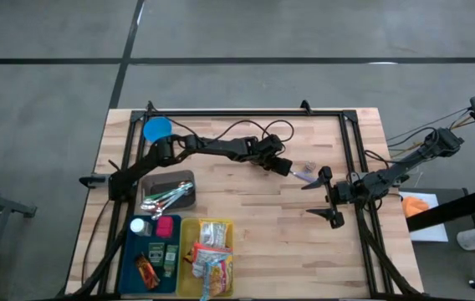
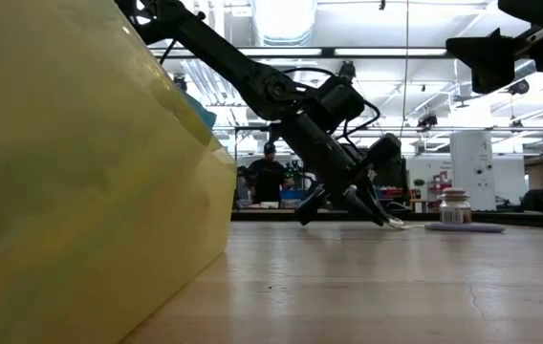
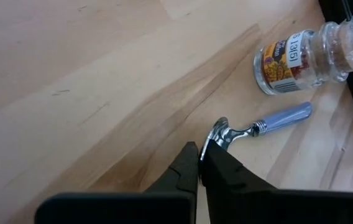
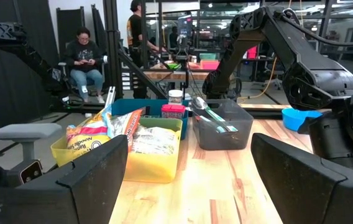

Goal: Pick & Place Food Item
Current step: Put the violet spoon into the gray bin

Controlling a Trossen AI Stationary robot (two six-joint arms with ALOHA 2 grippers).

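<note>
A small glass spice jar (image 3: 291,56) with a pale lid and a printed label stands on the wooden table (image 1: 254,242), right of centre. Beside it lies a small tool (image 3: 260,124) with a blue handle and a chrome head, flat on the wood. My left gripper (image 3: 200,155) reaches slantwise down from the table's left and is shut at the tool's head; it also shows in the high view (image 1: 288,167) and the low view (image 2: 348,205). My right gripper (image 1: 319,199) waits open above the table's right side, touching nothing. My left gripper has the rim of the tool's chrome head (image 3: 212,138) between its two fingertips, only at their free ends. The fingers slant down from the table's left side, roughly in line with the handle. The blue handle (image 3: 285,117) lies on the table, pointing away from the fingers.
At the front left stand a grey bin of spoons (image 1: 169,194), a blue bin (image 1: 154,251) with small items and a yellow bin (image 1: 208,259) of snack packets. A blue cup (image 1: 156,128) sits at the far left corner. Black frame rails (image 1: 350,167) border the table.
</note>
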